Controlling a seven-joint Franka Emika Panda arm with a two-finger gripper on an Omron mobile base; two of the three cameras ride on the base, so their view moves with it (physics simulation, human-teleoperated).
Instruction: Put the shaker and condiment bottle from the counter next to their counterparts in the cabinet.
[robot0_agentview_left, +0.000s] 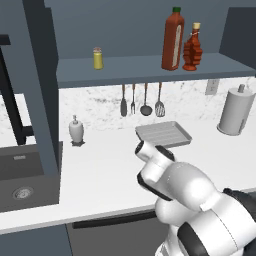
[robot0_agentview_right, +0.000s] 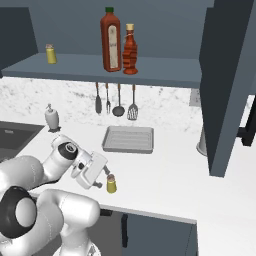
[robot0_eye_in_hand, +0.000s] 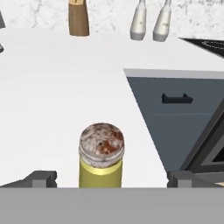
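A small yellow shaker (robot0_eye_in_hand: 101, 155) with a speckled pale cap stands upright on the white counter near its front edge, also seen as the shaker (robot0_agentview_right: 111, 184). My gripper (robot0_eye_in_hand: 111, 179) is open, one fingertip on each side of the shaker and not touching it. In the right base view the gripper (robot0_agentview_right: 104, 178) reaches low, right beside the shaker. On the cabinet shelf (robot0_agentview_left: 140, 69), the condiment bottle (robot0_agentview_left: 193, 48) (robot0_agentview_right: 130, 50) stands beside the tall red bottle (robot0_agentview_left: 173, 40) (robot0_agentview_right: 111, 41). Another yellow shaker (robot0_agentview_left: 98, 58) (robot0_agentview_right: 50, 54) stands further left on the shelf.
A grey tray (robot0_agentview_left: 163, 134) (robot0_agentview_right: 128, 139) lies at the back of the counter under hanging utensils (robot0_agentview_left: 141, 102). A white pump dispenser (robot0_agentview_left: 76, 131) and a sink (robot0_agentview_left: 22, 180) are at the left, a paper towel roll (robot0_agentview_left: 236, 111) at the right. Dark cabinet side panels (robot0_agentview_right: 225, 85) hang low.
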